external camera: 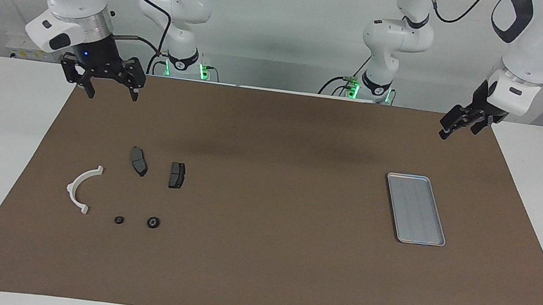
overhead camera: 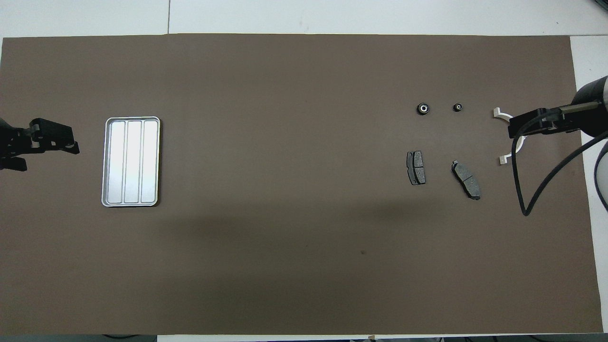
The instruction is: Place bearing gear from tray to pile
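The silver tray [external camera: 415, 208] [overhead camera: 131, 161] lies bare at the left arm's end of the mat. Two small black round bearing gears [external camera: 152, 222] [external camera: 119, 219] [overhead camera: 422, 108] [overhead camera: 457, 107] rest on the mat in the pile, beside the white half-ring bracket [external camera: 75, 187] [overhead camera: 500, 160] and two dark brake pads [external camera: 138, 161] [external camera: 176, 174]. My right gripper [external camera: 111, 94] [overhead camera: 527, 124] hangs open and holds nothing, high over the mat at the right arm's end. My left gripper [external camera: 450, 130] [overhead camera: 45, 145] waits open in the air over the mat's edge beside the tray.
A brown mat [external camera: 263, 256] covers most of the white table. The right arm's black cable [overhead camera: 522, 199] loops down over the mat beside the pile.
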